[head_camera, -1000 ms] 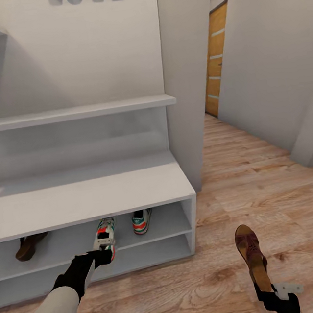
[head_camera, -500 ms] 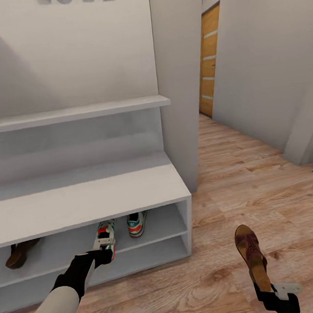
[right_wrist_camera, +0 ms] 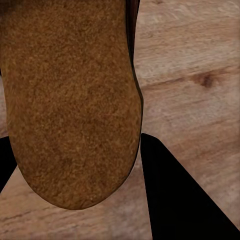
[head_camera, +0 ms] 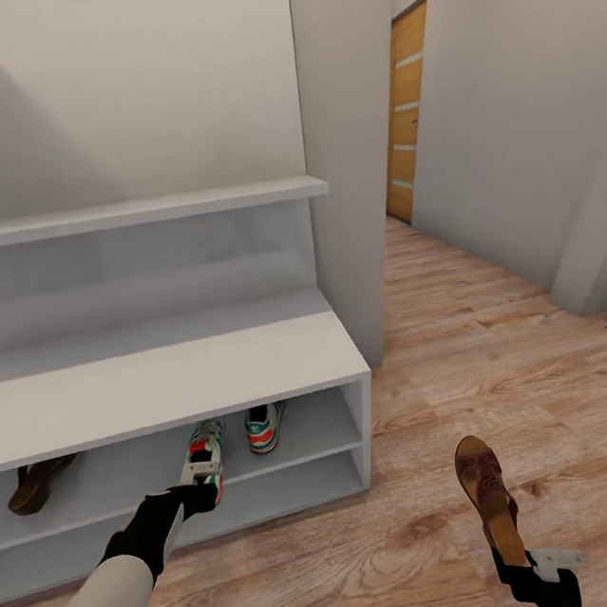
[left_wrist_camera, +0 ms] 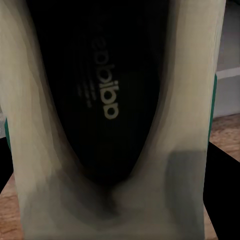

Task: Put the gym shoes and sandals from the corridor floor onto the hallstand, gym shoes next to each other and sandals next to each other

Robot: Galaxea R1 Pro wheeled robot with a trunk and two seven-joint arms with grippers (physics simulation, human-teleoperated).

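1. Far left on the hallstand (head_camera: 160,380)'s upper open shelf I see one brown sandal (head_camera: 35,482), partly hidden under the bench top.
2. My left pincer (head_camera: 200,478) is pinching a gym shoe (head_camera: 202,456) by its heel at that shelf's front edge; white upper, green stripes, red-orange patches. The left wrist view looks into its dark insole (left_wrist_camera: 107,95).
3. The second gym shoe (head_camera: 263,428) sits just beside it on the same shelf, heel outward.
4. The rack's right end panel stands beside a white wall pillar (head_camera: 354,143).
5. My right pincer (head_camera: 527,561) is pinching the other sandal (head_camera: 489,499) by its heel, over the corridor floor (head_camera: 506,382), tan footbed up.
6. Open planks run past to an orange door (head_camera: 408,112)
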